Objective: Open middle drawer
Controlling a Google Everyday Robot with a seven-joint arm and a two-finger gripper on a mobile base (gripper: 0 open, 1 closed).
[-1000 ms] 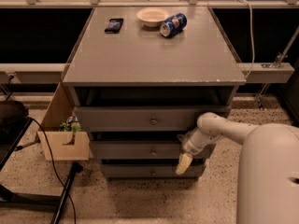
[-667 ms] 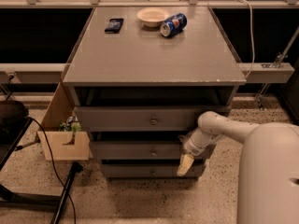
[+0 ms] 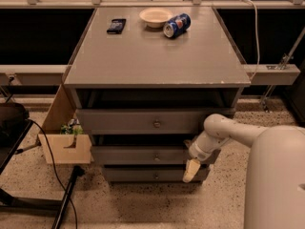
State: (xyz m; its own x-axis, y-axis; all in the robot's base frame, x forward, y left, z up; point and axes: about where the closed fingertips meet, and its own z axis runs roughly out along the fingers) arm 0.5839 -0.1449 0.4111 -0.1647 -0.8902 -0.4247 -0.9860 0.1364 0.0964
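Note:
The grey cabinet (image 3: 157, 56) has three grey drawers stacked in its front. The middle drawer (image 3: 138, 155) is a long flat front with a small round metal knob (image 3: 157, 157), between the top drawer (image 3: 138, 121) and the bottom drawer (image 3: 143, 174). My gripper (image 3: 191, 170) hangs pointing down at the end of the white arm (image 3: 224, 132). It is in front of the right end of the middle and bottom drawers, to the right of the knob and a little below it. It holds nothing that I can see.
On the cabinet top lie a black phone (image 3: 116, 26), a white bowl (image 3: 155, 17) and a blue can on its side (image 3: 176, 25). A cardboard box (image 3: 66, 144) stands left of the drawers. A black cable (image 3: 47, 161) and stand are on the floor at left. My white body (image 3: 276, 180) fills the lower right.
My gripper has edged slightly down and to the right. The drawers look the same.

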